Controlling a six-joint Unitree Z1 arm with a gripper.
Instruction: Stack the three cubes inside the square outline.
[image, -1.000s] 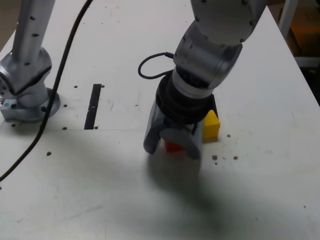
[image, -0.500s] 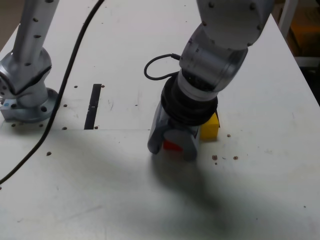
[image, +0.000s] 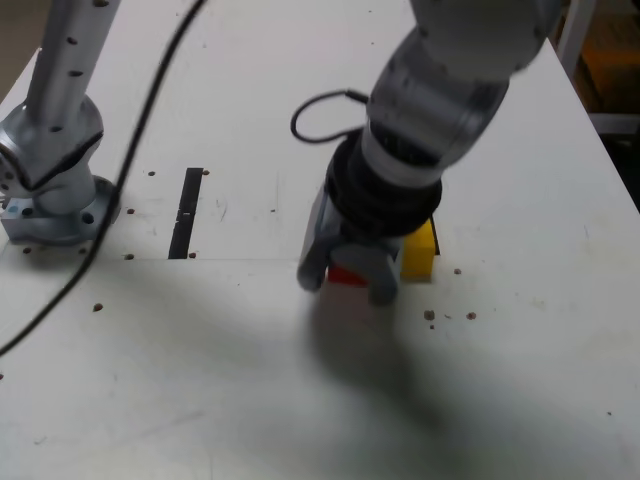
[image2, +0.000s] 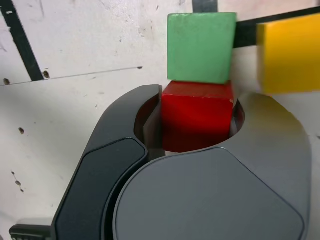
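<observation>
— So, how is the claw standing?
— Drawn in tight. In the wrist view its two dark jaws sit against opposite sides of the red cube, with no gap to be seen on either side; it is clamped on that block and nothing else.
— And in the exterior view?
— There the claw points down at the worktop, and only a sliver of the red cube peeps out between the grey jaws. Whether the block rests on the surface or hangs just clear of it, I cannot tell.
— What lies next to it?
— In the wrist view the green cube is right beyond the red one, their near edges meeting or almost so. The yellow cube is beside the green one, a narrow gap between them, slightly blurred.
— The yellow one shows from outside too?
— Yes, the yellow cube sits just to the exterior view's right of the claw, partly behind the wrist. The green one is hidden there.
— And the square outline?
— Only thick black bars of the square outline show in the wrist view, passing behind the green and yellow cubes. Well off to the exterior view's left lies a narrow black strip, and further left the arm's grey base with a black cable trailing past it
</observation>
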